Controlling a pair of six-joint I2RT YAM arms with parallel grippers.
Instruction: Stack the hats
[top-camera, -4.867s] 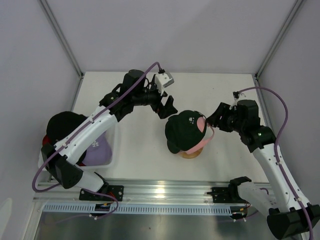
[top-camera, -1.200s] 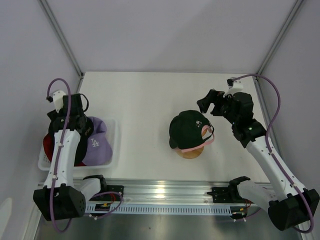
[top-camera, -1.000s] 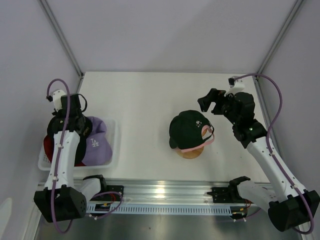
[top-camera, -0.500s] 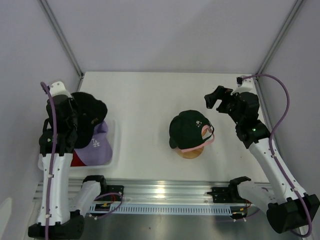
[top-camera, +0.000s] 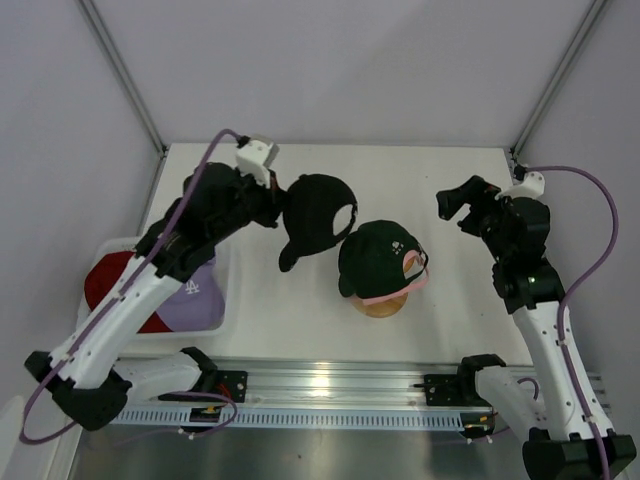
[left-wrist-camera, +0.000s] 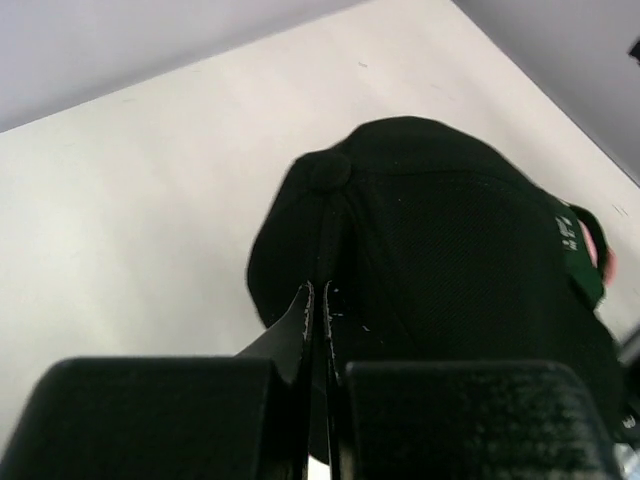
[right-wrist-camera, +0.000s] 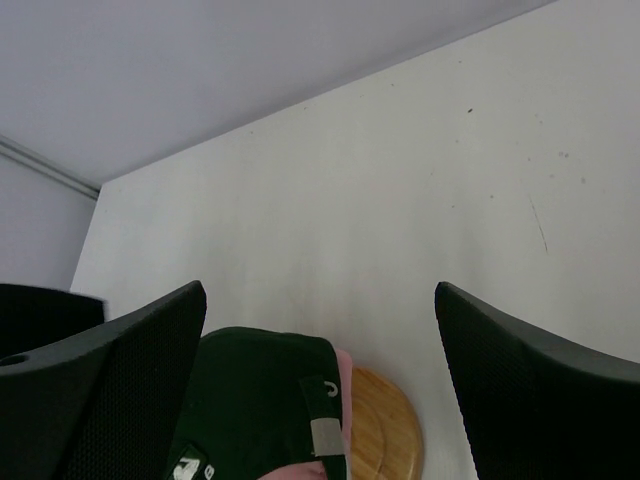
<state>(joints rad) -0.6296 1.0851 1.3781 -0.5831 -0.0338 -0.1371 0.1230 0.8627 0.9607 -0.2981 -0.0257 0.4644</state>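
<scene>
Black cap (top-camera: 318, 215), pinched by left gripper (left-wrist-camera: 318, 297), has swung from basket (top-camera: 226, 292) beside green cap (top-camera: 375, 260); right gripper (top-camera: 461, 206) spread.

A black cap (top-camera: 318, 215) hangs tilted beside a dark green cap (top-camera: 375, 258) stacked on a pink cap (top-camera: 398, 293). A lavender cap (top-camera: 195, 300) and a red cap (top-camera: 105, 285) lie touching, far left.

We are looking into a lab cell: grey panels (top-camera: 330, 70) and metal posts (top-camera: 121, 72) are enclosing a table (top-camera: 380, 180), rail (top-camera: 330, 380) at six o'clock.
</scene>
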